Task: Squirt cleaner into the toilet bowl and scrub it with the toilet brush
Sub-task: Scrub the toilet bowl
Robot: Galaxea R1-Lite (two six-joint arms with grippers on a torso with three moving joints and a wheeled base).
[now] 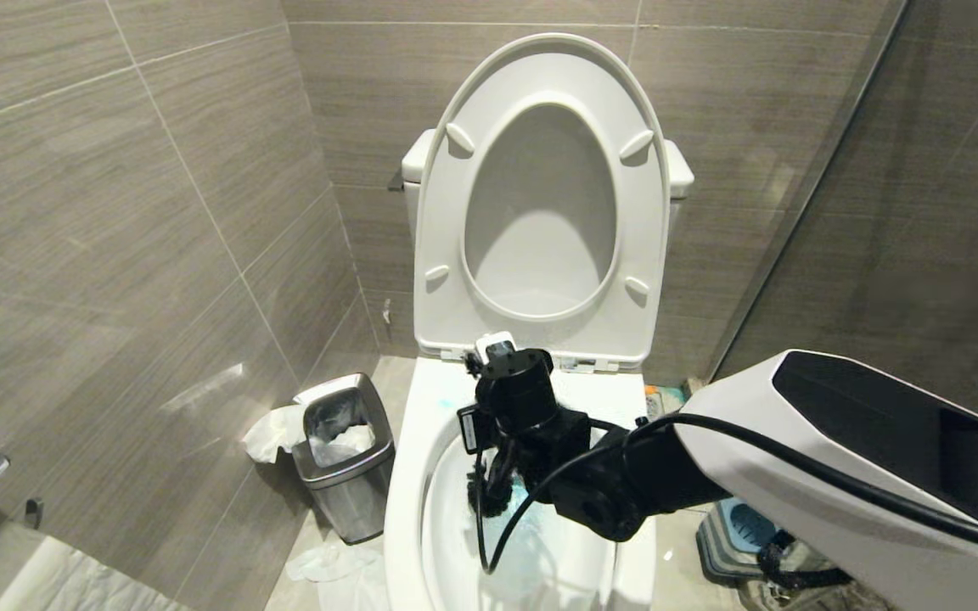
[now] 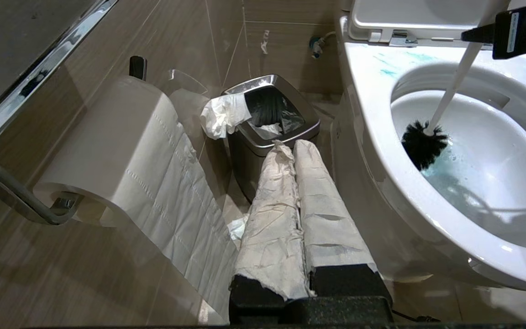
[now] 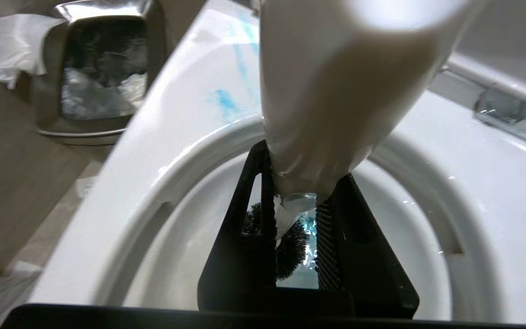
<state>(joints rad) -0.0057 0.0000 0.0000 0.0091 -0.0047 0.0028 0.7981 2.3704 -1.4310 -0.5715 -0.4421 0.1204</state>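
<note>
A: Right gripper (image 3: 297, 228) status?
B: Clamped on the toilet brush (image 2: 436, 123) handle, bristles down against the toilet bowl (image 2: 372, 137) left inner wall, by the cleaner (image 2: 445, 169) pool. Angled for scrubbing contact.
A: Left gripper (image 2: 297, 201)?
B: Fingers together, empty, parked left of the bowl.

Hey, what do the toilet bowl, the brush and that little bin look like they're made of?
Toilet bowl: glossy white porcelain, judging by its sharp reflections. Toilet brush: smooth white handle, probably plastic, with bushy black bristles. Bin: brushed metal, likely steel, given its dull silver sheen.
</note>
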